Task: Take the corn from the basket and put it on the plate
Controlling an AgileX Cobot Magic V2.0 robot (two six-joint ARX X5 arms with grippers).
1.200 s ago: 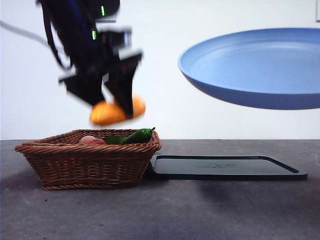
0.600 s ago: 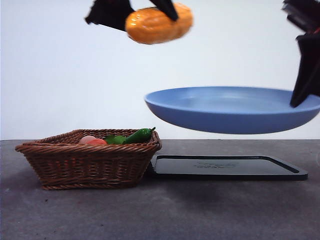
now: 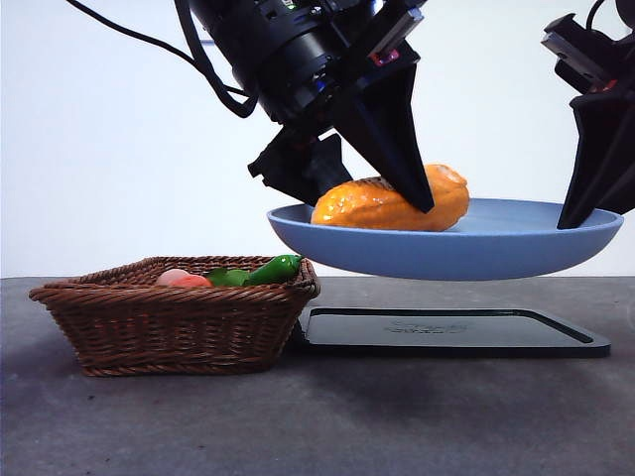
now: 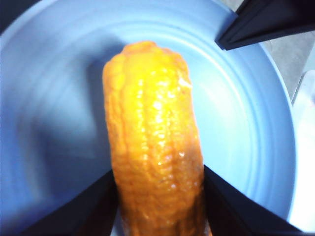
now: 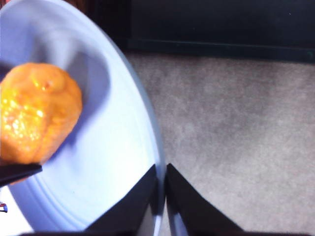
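No readable text anywhere; the black tray (image 3: 451,332) has a faint embossed mark on its middle, too blurred to read.

You see the plate (image 3: 446,250) held in the air above the tray (image 3: 451,331), which lies flat on the table (image 3: 317,416) just beside the basket (image 3: 174,322) on its right. The corn (image 3: 392,203) lies lengthwise in the plate, between the jaws of the left gripper (image 4: 157,196), which reaches down from above. The right gripper (image 5: 161,189) pinches the plate's rim at the far right edge. Inside the basket lie a pepper (image 3: 273,269) and a round fruit (image 3: 182,280), side by side, the fruit to the left.
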